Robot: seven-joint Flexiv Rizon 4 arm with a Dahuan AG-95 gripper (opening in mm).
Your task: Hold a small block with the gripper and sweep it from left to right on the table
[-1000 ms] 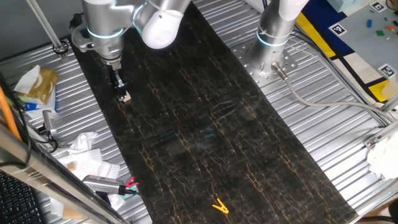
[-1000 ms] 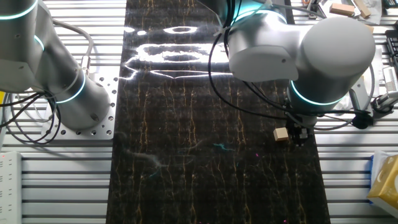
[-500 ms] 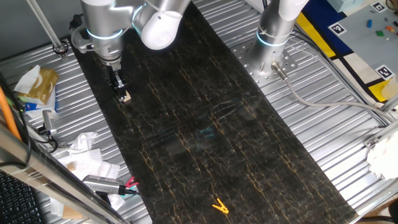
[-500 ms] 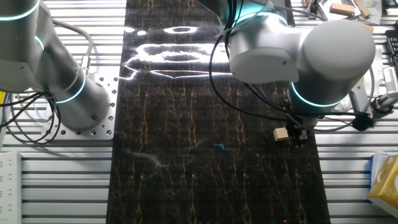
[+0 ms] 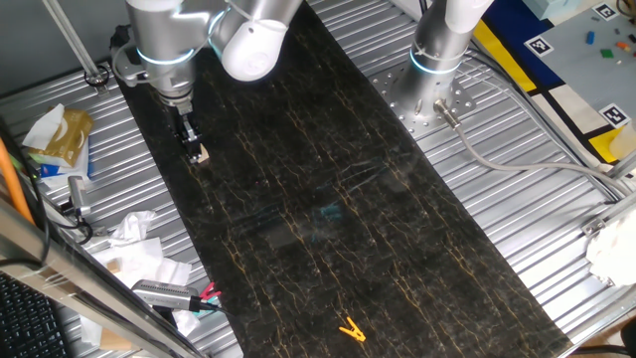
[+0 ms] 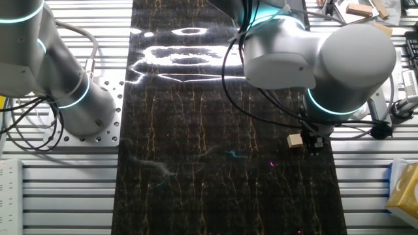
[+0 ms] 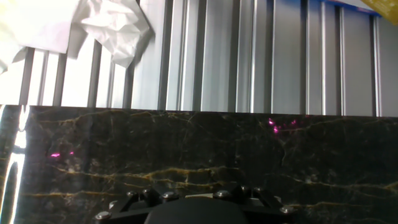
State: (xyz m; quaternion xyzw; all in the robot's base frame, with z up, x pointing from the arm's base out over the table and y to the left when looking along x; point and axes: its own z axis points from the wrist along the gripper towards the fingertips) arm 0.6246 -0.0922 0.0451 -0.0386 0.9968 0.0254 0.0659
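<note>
The small block (image 5: 201,155) is a pale tan cube resting on the black marble table (image 5: 328,199), near its left edge. My gripper (image 5: 195,149) points straight down and is half open by the small block, a little above the table. In the other fixed view the block (image 6: 295,140) sticks out to the left of the black fingers (image 6: 313,141). In the hand view only the gripper's black body (image 7: 193,208) shows at the bottom edge, with a thin pale strip of the block (image 7: 199,195) at its tip.
The ribbed metal surround (image 5: 149,189) lies right beside the block. Crumpled paper and clutter (image 5: 134,239) sit further left and show in the hand view (image 7: 112,25). A yellow clip (image 5: 350,329) lies at the table's near end. A second arm's base (image 5: 437,60) stands across the table.
The arm's upper body has shifted very slightly. The gripper tip and the block stay at the same spot.
</note>
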